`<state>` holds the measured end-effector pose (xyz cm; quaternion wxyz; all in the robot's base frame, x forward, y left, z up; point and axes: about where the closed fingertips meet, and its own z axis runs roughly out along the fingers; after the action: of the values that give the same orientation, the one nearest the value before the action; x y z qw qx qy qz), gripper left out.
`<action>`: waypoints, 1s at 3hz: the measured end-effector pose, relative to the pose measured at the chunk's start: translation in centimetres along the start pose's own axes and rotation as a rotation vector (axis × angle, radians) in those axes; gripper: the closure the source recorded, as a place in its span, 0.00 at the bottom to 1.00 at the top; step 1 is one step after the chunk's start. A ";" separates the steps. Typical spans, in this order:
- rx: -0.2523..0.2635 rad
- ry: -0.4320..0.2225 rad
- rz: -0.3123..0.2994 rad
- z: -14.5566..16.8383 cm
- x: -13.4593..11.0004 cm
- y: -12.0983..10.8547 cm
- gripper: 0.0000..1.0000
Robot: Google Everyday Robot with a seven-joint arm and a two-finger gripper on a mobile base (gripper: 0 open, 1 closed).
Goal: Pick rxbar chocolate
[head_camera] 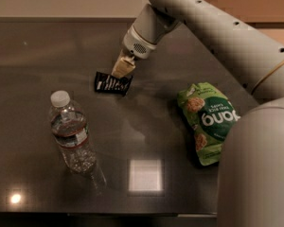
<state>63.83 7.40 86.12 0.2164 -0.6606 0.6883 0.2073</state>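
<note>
The rxbar chocolate [112, 83], a small flat black wrapper with white letters, is seen toward the back of the dark shiny table [47, 46]. The cream-tipped gripper [122, 71] is closed on its right end. The bar is held. A clear plastic water bottle [72, 134] is stood at the front left. A green snack bag [209, 122] is laid at the right.
</note>
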 end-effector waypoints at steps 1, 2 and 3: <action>0.008 -0.047 -0.006 -2.9 -0.6 0.7 1.00; 0.020 -0.091 -0.023 -6.1 -1.6 1.4 1.00; 0.039 -0.154 -0.078 -12.1 -3.4 3.2 1.00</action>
<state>60.44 3.40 97.92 0.2894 -0.6646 0.6473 0.2358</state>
